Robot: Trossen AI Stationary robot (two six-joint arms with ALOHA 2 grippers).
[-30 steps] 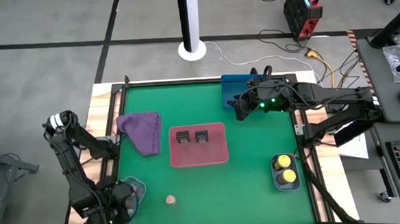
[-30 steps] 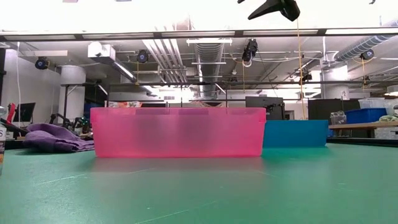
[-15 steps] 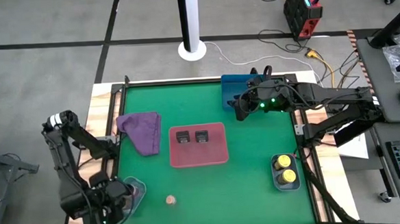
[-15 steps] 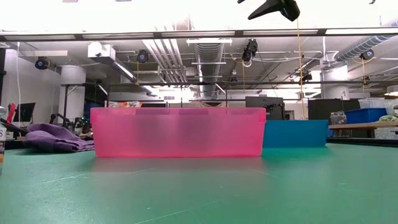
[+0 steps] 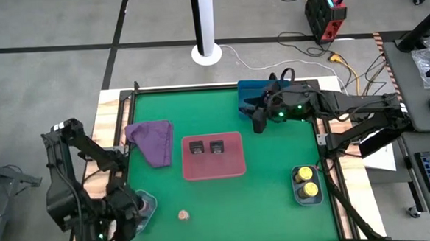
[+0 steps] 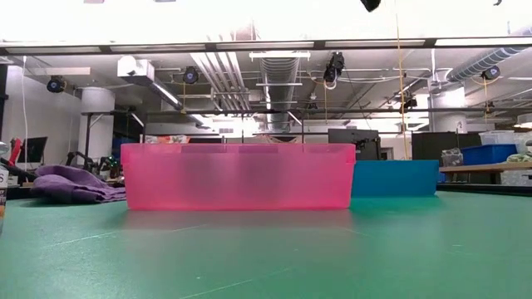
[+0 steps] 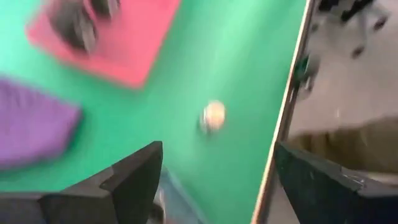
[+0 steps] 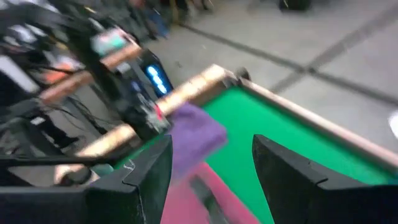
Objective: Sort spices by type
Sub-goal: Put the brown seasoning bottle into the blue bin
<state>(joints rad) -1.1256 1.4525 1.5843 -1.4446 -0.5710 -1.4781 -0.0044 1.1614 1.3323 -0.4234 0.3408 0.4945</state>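
Two black square tins [image 5: 206,147] sit in the red tray [image 5: 214,167] at mid-table. Two yellow-capped jars [image 5: 304,184] stand in a grey-blue tray [image 5: 308,200] at the near right. One pale tan jar [image 5: 182,215] [image 7: 213,116] stands alone on the green mat near the front edge. My left gripper [image 5: 129,212] [image 7: 217,180] hangs open above another grey-blue tray [image 5: 147,205] at the near left, with nothing between its fingers. My right gripper [image 5: 258,122] [image 8: 225,180] hovers open and empty by the blue tray [image 5: 252,93] at the far right.
A purple cloth [image 5: 152,142] lies left of the red tray. Wooden rails [image 5: 121,151] edge the mat. In the low view the red tray [image 6: 237,176] and the blue tray [image 6: 395,177] stand side by side, with open mat in front of them.
My left gripper has risen from low over the near-left grey-blue tray and now hangs above it, tipped less steeply downward. My right gripper has rolled and tipped up in place, and its fingertips have almost left the top of the low view.
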